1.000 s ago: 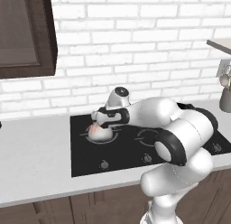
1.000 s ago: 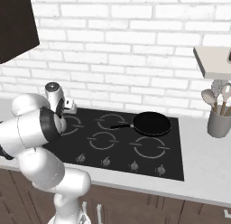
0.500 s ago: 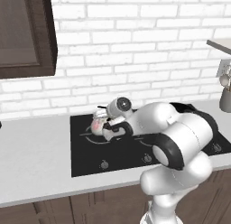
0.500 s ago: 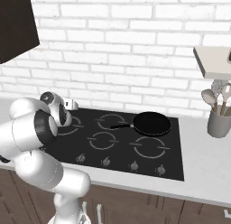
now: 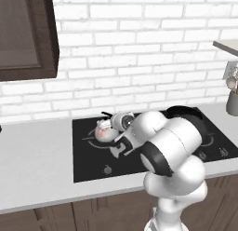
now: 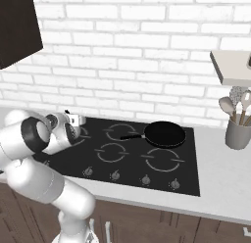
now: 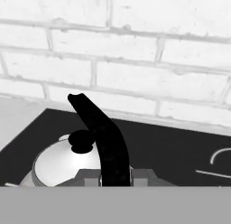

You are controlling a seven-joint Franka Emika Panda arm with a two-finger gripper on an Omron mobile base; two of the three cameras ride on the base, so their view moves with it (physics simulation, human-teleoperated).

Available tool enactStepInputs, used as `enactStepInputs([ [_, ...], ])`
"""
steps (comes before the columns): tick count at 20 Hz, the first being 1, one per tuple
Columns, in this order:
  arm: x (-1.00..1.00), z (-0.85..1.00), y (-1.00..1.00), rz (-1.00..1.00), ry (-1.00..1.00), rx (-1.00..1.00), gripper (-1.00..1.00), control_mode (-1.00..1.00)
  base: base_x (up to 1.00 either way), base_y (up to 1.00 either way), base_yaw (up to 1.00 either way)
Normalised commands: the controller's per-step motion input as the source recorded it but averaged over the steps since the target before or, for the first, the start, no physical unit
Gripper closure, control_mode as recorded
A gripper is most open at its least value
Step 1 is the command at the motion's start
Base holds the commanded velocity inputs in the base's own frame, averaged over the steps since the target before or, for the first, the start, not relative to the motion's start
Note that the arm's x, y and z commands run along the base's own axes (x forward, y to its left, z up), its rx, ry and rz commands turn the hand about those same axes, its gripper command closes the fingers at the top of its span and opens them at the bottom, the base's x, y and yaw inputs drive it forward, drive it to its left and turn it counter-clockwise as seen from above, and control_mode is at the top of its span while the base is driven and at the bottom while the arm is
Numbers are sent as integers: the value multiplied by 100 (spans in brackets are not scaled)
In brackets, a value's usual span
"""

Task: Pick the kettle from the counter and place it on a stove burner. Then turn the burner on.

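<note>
One kettle (image 5: 105, 130) (one pan (image 6: 165, 133))

Glossy white kettle (image 5: 103, 131), black glass cooktop (image 6: 147, 161), matt grey counter (image 5: 37, 165), brick wall (image 6: 137, 80)

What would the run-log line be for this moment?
phase: placing | kettle: on cooktop, rear left ring | end effector: shut on kettle handle | frying pan: rear right | burner: not yet on

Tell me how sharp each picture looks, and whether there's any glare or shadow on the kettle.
Left base view: soft, slightly blurred render; the kettle looks pale and washed out, with no strong shadow. Right base view: crisper, even flat light on the frying pan. Hand view: grey and colourless, with a dull sheen on the kettle's dome.
</note>
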Motion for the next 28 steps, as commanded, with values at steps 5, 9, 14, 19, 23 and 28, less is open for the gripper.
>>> enactStepInputs([
  [5, 0, -12, 19, -2, 1, 0, 100, -100, 0, 0, 0],
  [9, 2, -1, 3, -4, 0, 0, -100, -100, 0, 0, 0],
  [14, -7, 18, 0, -4, 0, 0, -100, -100, 0, 0, 0],
  [19, -8, 21, 0, -5, 2, 0, -100, -100, 0, 0, 0],
  [23, -8, 28, 0, -4, 2, 0, -100, -100, 0, 0, 0],
  [28, 0, 29, 2, -2, 0, 0, -100, -100, 0, 0, 0],
])
